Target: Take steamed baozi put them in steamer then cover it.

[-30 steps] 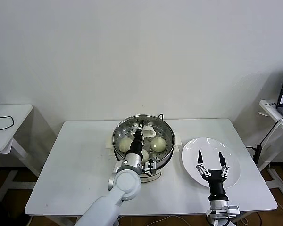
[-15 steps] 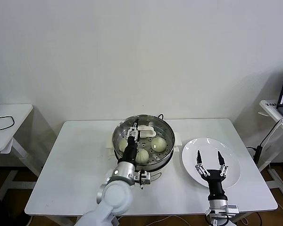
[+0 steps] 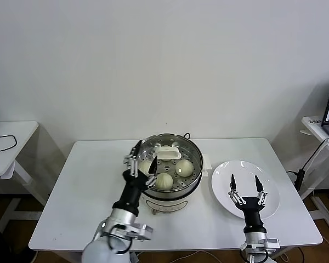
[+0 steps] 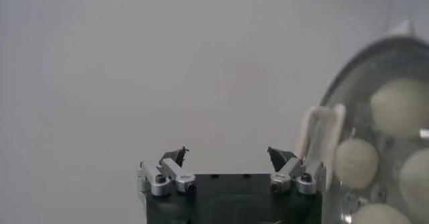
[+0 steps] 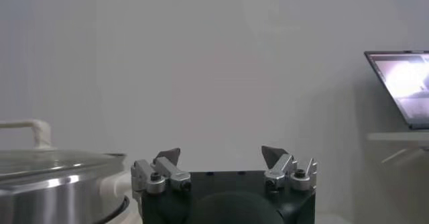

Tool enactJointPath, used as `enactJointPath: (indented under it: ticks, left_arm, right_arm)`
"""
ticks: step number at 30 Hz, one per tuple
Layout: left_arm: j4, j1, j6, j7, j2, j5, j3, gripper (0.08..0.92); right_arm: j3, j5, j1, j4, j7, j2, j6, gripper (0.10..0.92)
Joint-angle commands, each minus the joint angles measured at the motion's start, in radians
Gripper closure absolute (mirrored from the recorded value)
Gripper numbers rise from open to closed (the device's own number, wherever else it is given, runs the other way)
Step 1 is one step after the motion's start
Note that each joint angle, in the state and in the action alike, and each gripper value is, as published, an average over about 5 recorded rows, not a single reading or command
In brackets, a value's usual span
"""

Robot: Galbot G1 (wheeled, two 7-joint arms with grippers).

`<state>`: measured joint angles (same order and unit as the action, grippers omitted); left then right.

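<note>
– What's on the table [image 3: 88, 181]?
– Steamer [image 3: 193, 183] mid-table, lid [image 3: 165, 153] on, baozi [image 3: 164, 181] inside; plate [image 3: 222, 183] beside it
– Grippers?
– Left gripper [image 3: 142, 162] spread wide, blocking the steamer's left rim; right gripper [image 3: 245, 186] spread over the plate. One bun partly hidden

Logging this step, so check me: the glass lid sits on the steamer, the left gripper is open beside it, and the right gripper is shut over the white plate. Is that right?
One part is wrong: the right gripper is open, not shut, as the head view shows. The rest holds: the glass lid sits on the steamer, the left gripper is open beside it, and the right one is over the white plate.
</note>
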<state>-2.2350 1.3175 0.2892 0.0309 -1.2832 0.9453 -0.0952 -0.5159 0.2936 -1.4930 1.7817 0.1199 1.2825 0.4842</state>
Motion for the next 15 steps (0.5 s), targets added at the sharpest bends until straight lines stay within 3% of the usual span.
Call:
enactJointPath:
  ticks: [1,7,15]
  left_arm:
    - [-0.001,0.154,-0.302,0.094,-0.143,-0.621,-0.333,0.177]
    - [0.114,0.163,-0.356,0.037,-0.197,-0.709,-0.414,0.177]
    - [0.158,0.200,-0.396,0.006,-0.201,-0.731,-0.433,0.177]
  right_arm:
    - [0.000,0.010,-0.010,0.095,0.021,-0.004,-0.119,0.203]
    - [-0.002,0.018,-0.022,0.137,0.022,-0.003,-0.153,0.203]
    - [-0.001,0.020,-0.031,0.158,0.021,0.004,-0.159,0.203]
